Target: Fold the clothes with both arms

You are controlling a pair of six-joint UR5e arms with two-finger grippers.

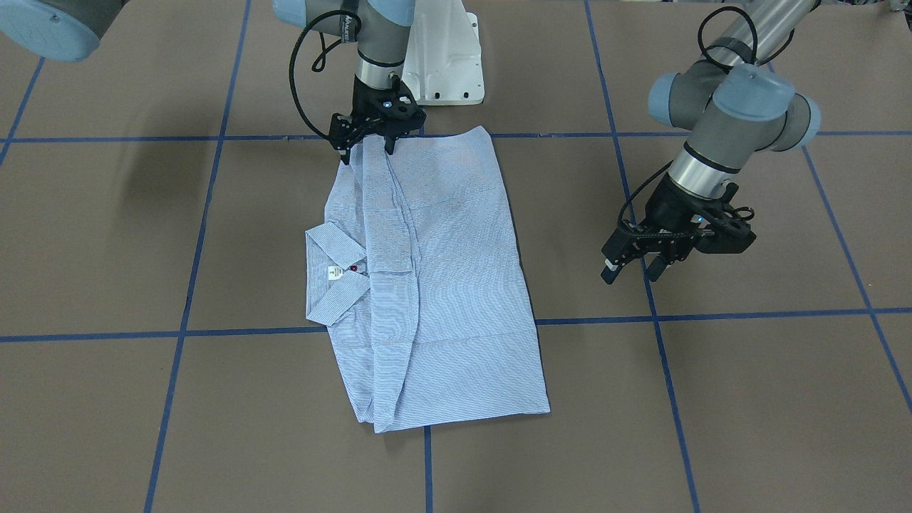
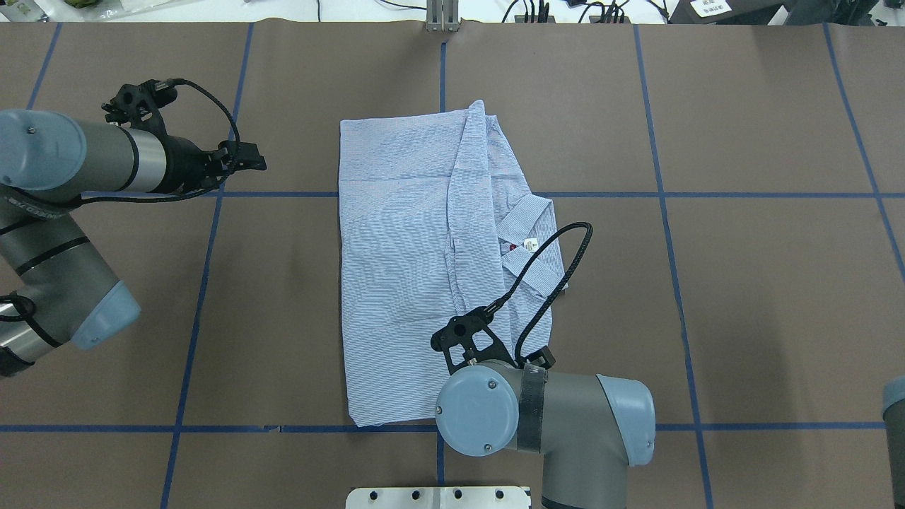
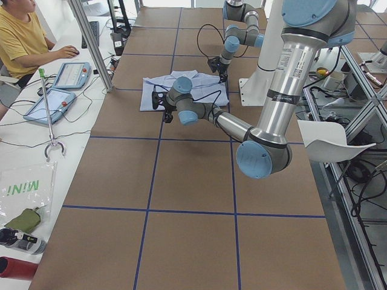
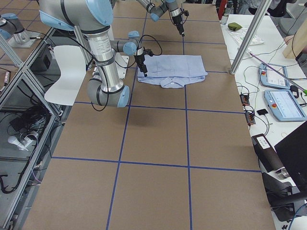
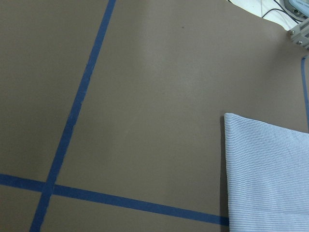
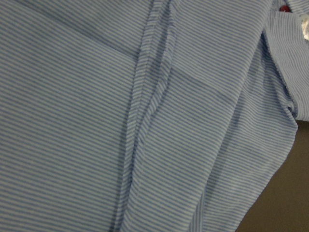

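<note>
A light blue, finely white-striped button-up shirt (image 1: 442, 285) is laid flat and folded into a long rectangle at the middle of the brown paper-covered bench (image 1: 748, 399), which is marked with blue tape lines (image 1: 712, 315). Its collar (image 1: 335, 296), with a white label (image 1: 333, 272) and a red button (image 1: 354, 268), is turned towards the robot's right. The black right hand (image 1: 368, 151) is held at the shirt's edge nearest the robot, fingers spread wide over the cloth; contact cannot be told. The black left hand (image 1: 633, 271) is held over bare bench, well apart from the shirt, fingers parted with nothing between them.
</note>
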